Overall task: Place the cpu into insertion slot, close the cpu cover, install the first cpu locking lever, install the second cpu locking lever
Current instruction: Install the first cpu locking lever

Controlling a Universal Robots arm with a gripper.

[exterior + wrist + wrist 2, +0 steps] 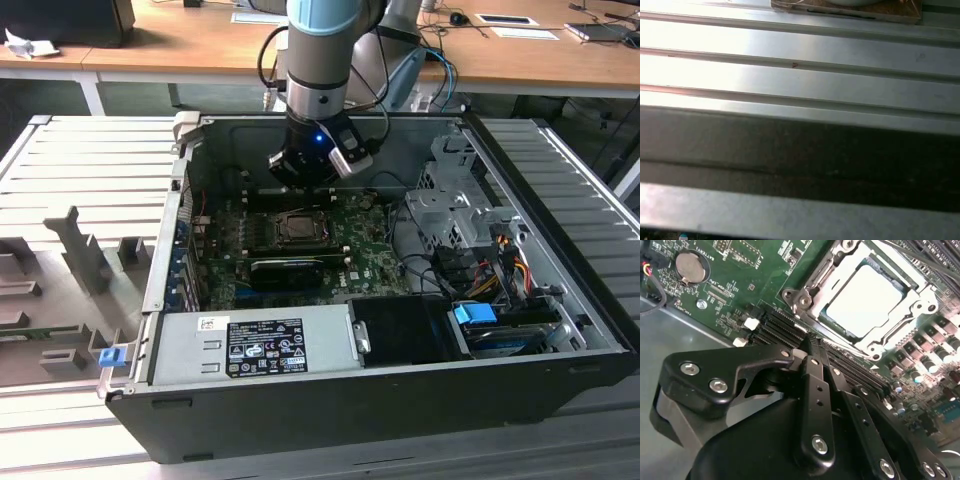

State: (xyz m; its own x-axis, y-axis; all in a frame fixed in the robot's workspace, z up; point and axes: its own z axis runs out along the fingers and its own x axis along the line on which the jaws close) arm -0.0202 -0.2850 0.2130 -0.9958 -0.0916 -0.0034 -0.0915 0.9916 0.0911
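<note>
The cpu (pixel 865 300) lies flat in the insertion slot (pixel 297 228) on the green circuit board (pixel 740 295), its pale face showing through a square window. The silvery cpu cover (pixel 912 302) is folded down over it, framing the chip. My gripper (pixel 810 342) hangs just beside the socket, over the long black slots (pixel 785 325), with its black fingers (pixel 816 390) pressed together and nothing between them. In the exterior view the gripper (pixel 300 180) sits low inside the open computer case, just behind the socket.
The case holds a grey power supply (pixel 255 345) at the front, a metal drive cage (pixel 450 205) and coloured cables (pixel 500 260) on the exterior view's right. A coin battery (pixel 690 266) sits on the board. A ribbed grey table (pixel 90 160) surrounds the case.
</note>
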